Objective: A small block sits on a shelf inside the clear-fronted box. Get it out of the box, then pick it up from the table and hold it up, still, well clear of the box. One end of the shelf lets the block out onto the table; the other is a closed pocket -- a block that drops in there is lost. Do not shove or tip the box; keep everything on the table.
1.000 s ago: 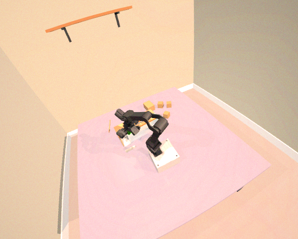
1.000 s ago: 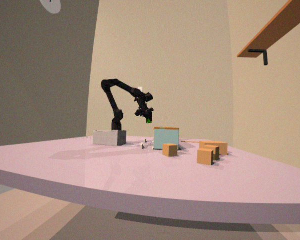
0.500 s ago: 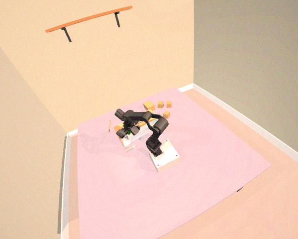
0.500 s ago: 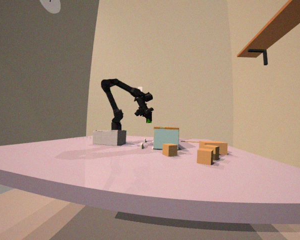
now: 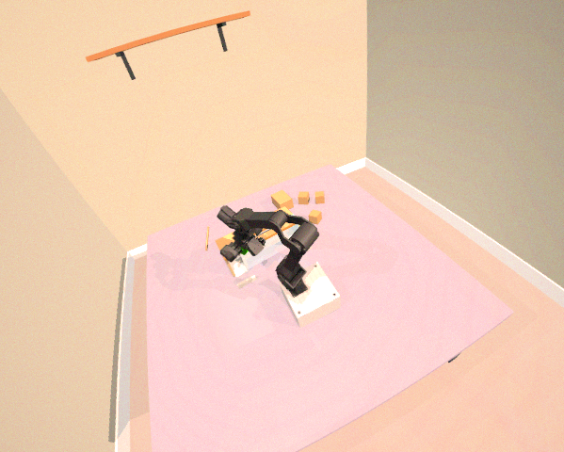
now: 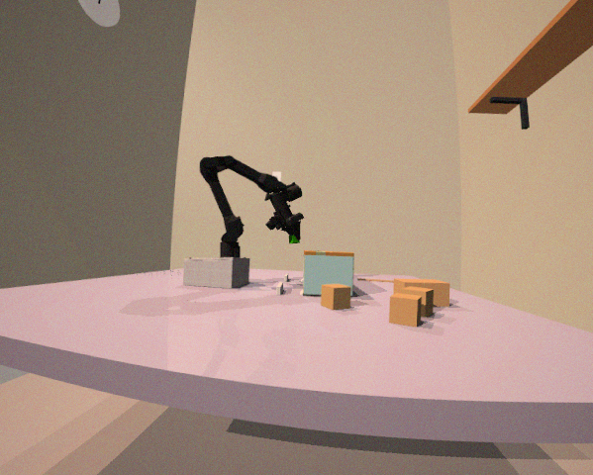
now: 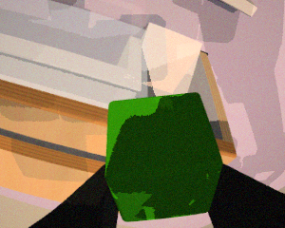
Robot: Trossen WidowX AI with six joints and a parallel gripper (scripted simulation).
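The small green block (image 5: 243, 251) (image 6: 294, 238) (image 7: 163, 142) is held in the air, out of the box. My gripper (image 5: 243, 250) (image 6: 294, 237) (image 7: 159, 169) is shut on it, with a dark finger on each side in the wrist view. The clear-fronted box (image 5: 269, 250) (image 6: 329, 276) (image 7: 47, 177) stands upright on the table (image 5: 369, 301) (image 6: 209, 347). In the exterior view the block is a little higher than the box top and left of it. In the wrist view it overlaps one end of the box, close above it. The shelf is in plain view.
Orange cubes (image 5: 314, 216) (image 6: 336, 296) and a larger orange block (image 5: 282, 199) (image 6: 440, 294) lie beyond the box. A thin stick (image 5: 207, 238) lies past its far side. A pale strip (image 5: 246, 281) (image 6: 279, 288) lies between the box and the arm's base (image 5: 315, 297) (image 6: 209, 272).
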